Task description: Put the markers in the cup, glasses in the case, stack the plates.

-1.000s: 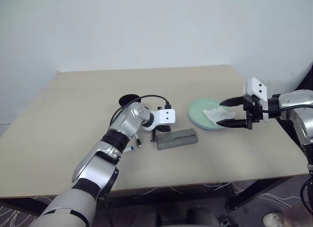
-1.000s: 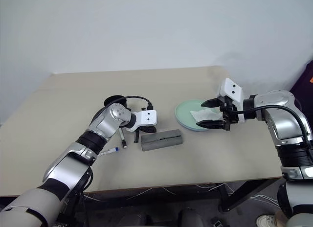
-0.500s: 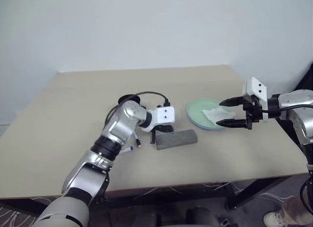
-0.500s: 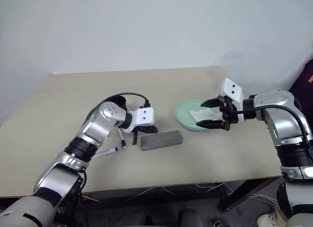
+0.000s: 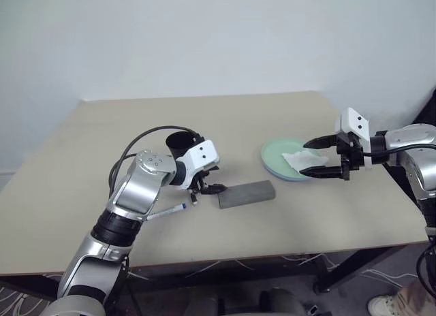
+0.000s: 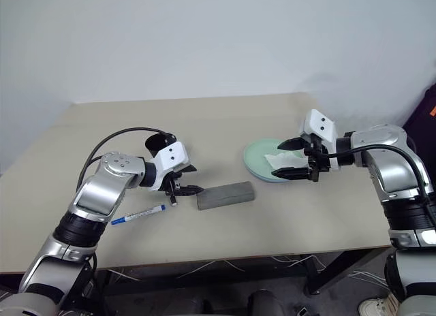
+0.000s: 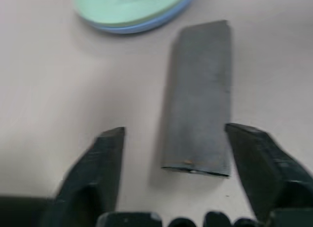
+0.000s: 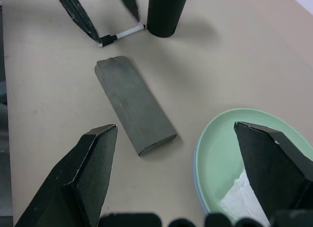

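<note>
The two black fingers [image 7: 90,178] of the left gripper [image 7: 173,175] stand wide apart, with nothing between them. The near end of the closed grey case [image 7: 198,117] lies just beyond them. Farther on, the pale green plate [image 7: 129,4] sits on the light blue plate [image 7: 142,26].

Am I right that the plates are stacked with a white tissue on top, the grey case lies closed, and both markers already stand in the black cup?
Not quite. In the right eye view the blue-capped marker lies on the table, and the black-capped marker beside the cup. The rest holds.
</note>
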`<state>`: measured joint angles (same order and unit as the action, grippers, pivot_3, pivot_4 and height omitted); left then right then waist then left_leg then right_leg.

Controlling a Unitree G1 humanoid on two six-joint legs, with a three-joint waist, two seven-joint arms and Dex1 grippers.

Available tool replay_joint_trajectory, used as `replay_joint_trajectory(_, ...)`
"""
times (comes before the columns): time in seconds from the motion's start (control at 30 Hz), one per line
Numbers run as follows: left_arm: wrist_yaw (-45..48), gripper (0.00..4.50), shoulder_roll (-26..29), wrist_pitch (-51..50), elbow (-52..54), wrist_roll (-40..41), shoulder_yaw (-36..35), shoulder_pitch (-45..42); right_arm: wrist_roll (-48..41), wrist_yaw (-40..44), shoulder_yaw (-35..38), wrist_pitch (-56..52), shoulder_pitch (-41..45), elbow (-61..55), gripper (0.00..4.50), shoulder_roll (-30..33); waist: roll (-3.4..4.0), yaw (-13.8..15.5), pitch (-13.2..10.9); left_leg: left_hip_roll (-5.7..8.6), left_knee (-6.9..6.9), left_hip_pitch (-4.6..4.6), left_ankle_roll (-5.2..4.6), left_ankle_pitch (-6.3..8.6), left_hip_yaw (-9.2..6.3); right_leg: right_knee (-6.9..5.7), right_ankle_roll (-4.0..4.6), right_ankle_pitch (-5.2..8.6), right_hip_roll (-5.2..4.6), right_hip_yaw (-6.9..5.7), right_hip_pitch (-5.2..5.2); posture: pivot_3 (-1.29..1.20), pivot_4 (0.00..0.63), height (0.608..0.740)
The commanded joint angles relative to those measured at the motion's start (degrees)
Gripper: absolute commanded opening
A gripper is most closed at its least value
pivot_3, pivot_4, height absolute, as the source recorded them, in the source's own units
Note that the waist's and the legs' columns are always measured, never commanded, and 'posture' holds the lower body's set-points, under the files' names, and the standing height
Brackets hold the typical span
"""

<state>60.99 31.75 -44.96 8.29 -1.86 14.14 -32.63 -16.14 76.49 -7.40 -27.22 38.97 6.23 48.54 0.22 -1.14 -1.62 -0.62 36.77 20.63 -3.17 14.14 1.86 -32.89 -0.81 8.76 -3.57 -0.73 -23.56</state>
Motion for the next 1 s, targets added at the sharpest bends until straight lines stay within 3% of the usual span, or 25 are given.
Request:
replay_joint_trajectory(0.03,-2.22,3.40,1.71,-2.51,3.97,1.86,-2.21,1.60,0.03,0.51,0.67,0.94,2.34,0.56,4.15,0.07,0.00,-0.03,0.00,0.00,-0.02,-0.01,0.00,0.00,0.01,0.00,0.00,0.00,0.00,0.00,-0.01,0.00,0.000,0.731)
replay_joint_trajectory(0.3,-9.83,3.40,3.67,-9.82,4.28,2.55,-3.85,3.50,0.48,1.10,0.02,1.57,3.17,1.64,4.15,-0.62,0.00,0.03,0.00,-0.02,-0.10,-0.02,0.00,0.00,-0.32,-0.02,0.02,0.01,0.13,-0.05,-0.01,0.00,0.000,0.731)
replay_joint_trajectory(0.63,-22.60,3.40,-2.84,-26.05,2.74,2.45,-1.32,0.47,0.37,1.36,-0.07,1.53,3.23,1.25,4.15,-0.99,-0.02,0.01,-0.01,0.08,-0.05,0.01,0.00,0.00,-0.73,0.01,0.00,0.00,0.14,-0.04,0.10,0.00,0.000,0.731)
replay_joint_trajectory(1.0,-32.15,3.40,-6.28,-31.66,-0.51,2.24,-0.45,-1.22,0.18,1.37,-0.10,1.39,2.89,0.61,4.15,-1.01,-0.02,0.01,-0.01,0.07,-0.06,0.02,0.01,-0.01,-0.89,-0.01,0.02,0.01,0.50,0.01,0.11,0.00,0.000,0.731)
